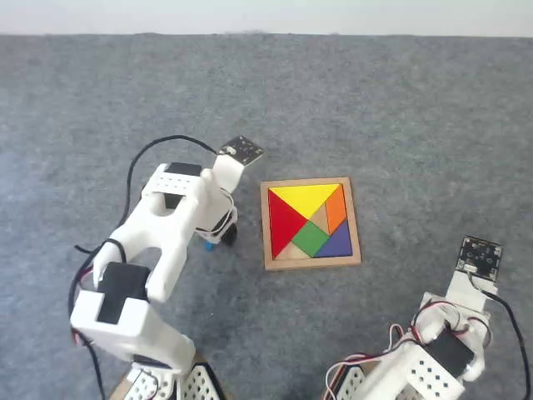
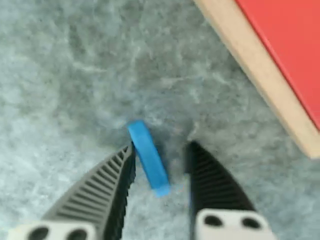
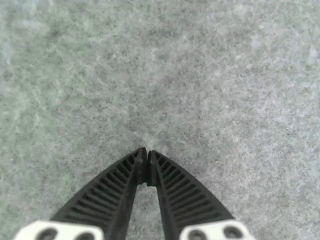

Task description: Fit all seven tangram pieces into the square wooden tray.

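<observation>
High view, just right of centre: square wooden tray point(image 1: 312, 262) flat on the grey carpet point(image 1: 391, 108), turned slightly against the frame. Inside it, 5 coloured pieces packed edge to edge: yellow triangle point(image 1: 306, 198) along the top, red triangle point(image 1: 283, 223) down the left side, orange parallelogram point(image 1: 336, 208) at the upper right, green square point(image 1: 310, 238) low in the middle, dark blue triangle point(image 1: 339, 244) in the lower right corner. Pale wood-coloured patches at the tray's lower left and just above the green square; cannot tell whether pieces or bare floor. Left of the tray, near but not touching it, small blue piece point(image 1: 208, 245) on the carpet at the left gripper point(image 1: 218, 239), at the end of the white left arm point(image 1: 158, 242) stretching up from the lower left of the frame. Left wrist view, lower middle: blue piece point(image 2: 148, 157) standing on edge and tilted between the spread fingers, touching the tip of 1 ribbed finger point(image 2: 112, 175) and apart from the other; left gripper point(image 2: 161, 145) wide around it, not pinching. Tray rim point(image 2: 267, 75) and red triangle point(image 2: 295, 40) in the upper right of that frame. Right wrist view, lower middle: right gripper point(image 3: 145, 150) pressed together tip to tip over the carpet. High view, lower right corner: right arm point(image 1: 441, 354), well apart from the tray.
</observation>
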{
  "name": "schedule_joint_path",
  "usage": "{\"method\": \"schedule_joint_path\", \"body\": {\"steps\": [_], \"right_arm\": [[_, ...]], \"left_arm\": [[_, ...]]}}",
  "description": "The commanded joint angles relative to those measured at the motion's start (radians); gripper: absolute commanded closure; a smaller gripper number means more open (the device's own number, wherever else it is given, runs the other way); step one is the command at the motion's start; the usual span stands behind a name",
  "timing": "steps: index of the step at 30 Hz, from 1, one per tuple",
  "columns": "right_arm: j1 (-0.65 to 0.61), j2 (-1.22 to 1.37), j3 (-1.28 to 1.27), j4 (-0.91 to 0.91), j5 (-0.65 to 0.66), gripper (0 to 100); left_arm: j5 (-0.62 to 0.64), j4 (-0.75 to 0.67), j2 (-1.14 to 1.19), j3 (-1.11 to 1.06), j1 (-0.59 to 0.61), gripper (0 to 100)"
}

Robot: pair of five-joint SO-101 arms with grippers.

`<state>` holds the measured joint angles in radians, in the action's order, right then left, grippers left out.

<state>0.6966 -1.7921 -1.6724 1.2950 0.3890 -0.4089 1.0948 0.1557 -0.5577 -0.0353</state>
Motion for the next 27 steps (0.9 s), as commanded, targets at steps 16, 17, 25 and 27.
{"method": "schedule_joint_path", "body": {"steps": [16, 17, 25, 27], "right_arm": [[0.008, -0.001, -0.012, 0.007, -0.008, 99.1], [0.008, -0.001, -0.012, 0.007, -0.008, 99.1], [0.008, -0.001, -0.012, 0.007, -0.008, 99.1], [0.008, -0.001, -0.012, 0.007, -0.008, 99.1]], "left_arm": [[-0.235, 0.485, -0.002, 0.441, -0.212, 99], [-0.276, 0.486, 0.002, 0.44, -0.25, 99], [-0.402, 0.446, 0.011, 0.409, -0.489, 99], [-0.407, 0.402, 0.009, 0.358, -0.542, 99]]}}
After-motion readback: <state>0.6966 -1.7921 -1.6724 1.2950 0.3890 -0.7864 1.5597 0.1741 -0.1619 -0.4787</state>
